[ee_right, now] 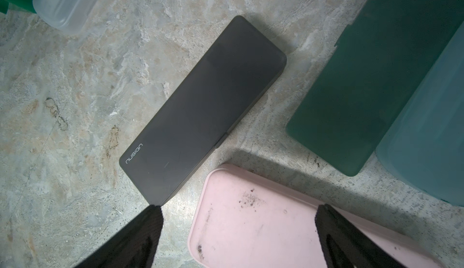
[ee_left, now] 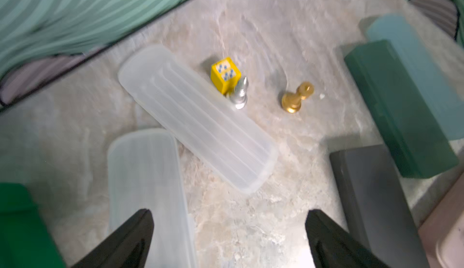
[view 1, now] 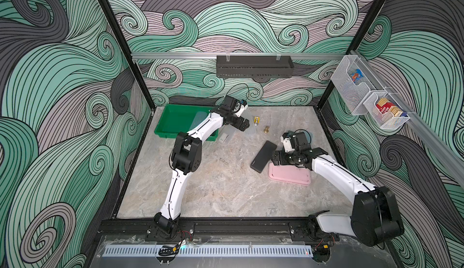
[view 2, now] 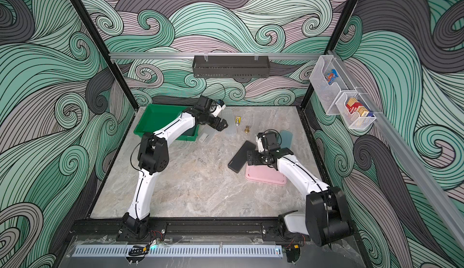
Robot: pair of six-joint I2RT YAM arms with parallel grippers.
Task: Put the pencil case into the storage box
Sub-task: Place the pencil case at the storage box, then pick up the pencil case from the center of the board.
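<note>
Where storage box (view 1: pixel 175 118) rim ends, clear pencil case (view 1: pixel 225 137) lies, seemingly touching.

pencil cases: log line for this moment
left gripper open, empty | right gripper open, empty | black case, pink case on table, outside storage box

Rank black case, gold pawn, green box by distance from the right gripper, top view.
1. Black case: right beside the right gripper, toward the table's middle.
2. Gold pawn: farther back, standing alone.
3. Green box: across the table, in the back corner.
</note>
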